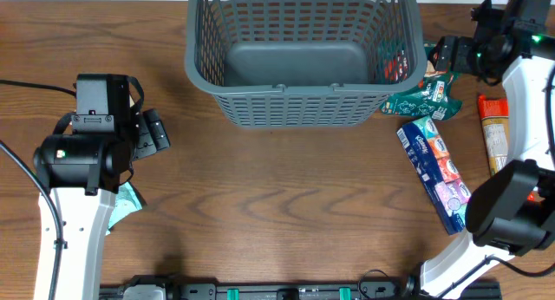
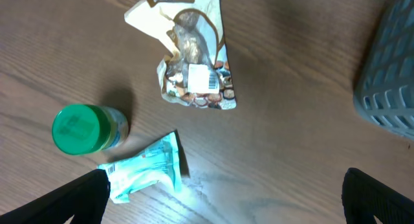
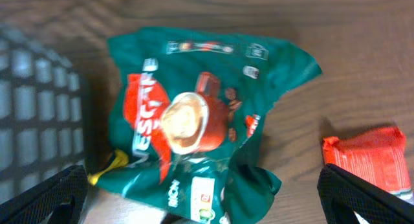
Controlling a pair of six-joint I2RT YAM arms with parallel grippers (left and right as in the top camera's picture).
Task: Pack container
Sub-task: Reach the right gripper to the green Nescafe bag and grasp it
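Firstly, basket (image 1: 303,107) axis: long side running left to right across the table (image 1: 277,213), short side front to back; upright, mouth facing up.
Basket place: far middle of table, between the two groups of goods, closer to the right-hand group.
Baskets: one.
Right-side goods: three. One green bag (image 3: 194,120) just beside the basket's right front corner, one blue pack (image 1: 434,174) lying aslant nearer the front, one red packet (image 1: 494,131) further right.
Left-side goods: three. One green-lidded jar (image 2: 81,128) standing upright, one tan bag (image 2: 194,62) lying flat, one teal sachet (image 2: 145,169) near the jar.
Left gripper (image 2: 226,198): spread wide, grasping nothing, hanging over bare wood close to the sachet.
Right gripper (image 3: 207,198): spread wide, poised over the green bag, nothing clamped; contact with the bag not discernible.
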